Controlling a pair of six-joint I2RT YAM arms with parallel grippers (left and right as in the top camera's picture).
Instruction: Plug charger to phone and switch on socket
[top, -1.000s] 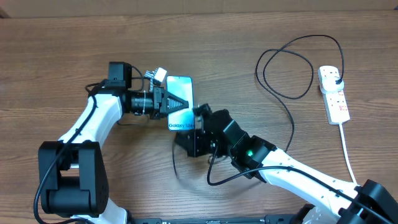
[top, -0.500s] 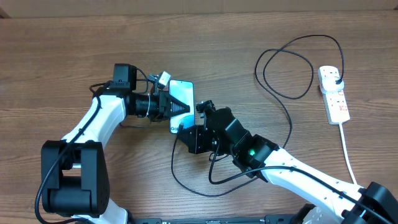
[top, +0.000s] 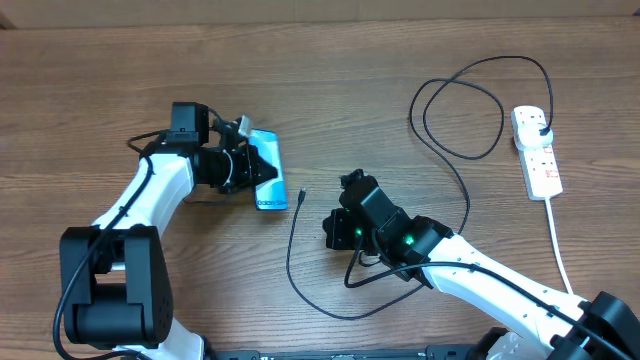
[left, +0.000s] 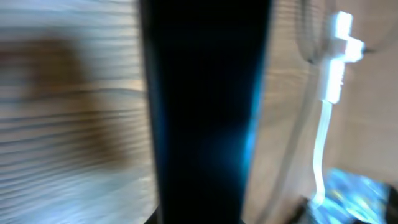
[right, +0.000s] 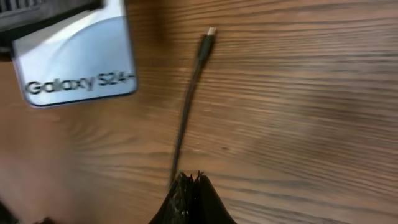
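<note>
My left gripper (top: 255, 168) is shut on the phone (top: 270, 190), which it holds at left centre, tilted on edge. In the left wrist view the phone (left: 205, 112) is a dark blur filling the middle. Its "Galaxy S24+" screen (right: 78, 62) also shows in the right wrist view. The charger's connector tip (top: 301, 192) lies free on the table just right of the phone, apart from it. The black cable (right: 186, 106) runs back past my right gripper (right: 191, 177), which is shut on nothing. The charger's plug (top: 541, 127) sits in the white socket (top: 537, 152) at far right.
The black cable (top: 330, 312) loops across the wood below the right arm and in a large coil at upper right (top: 460, 110). The socket's white cord (top: 560, 245) trails toward the front right edge.
The left gripper has pulled the phone left, away from the right gripper. The right gripper has drawn back right, and the connector tip now lies loose on the table between them.
</note>
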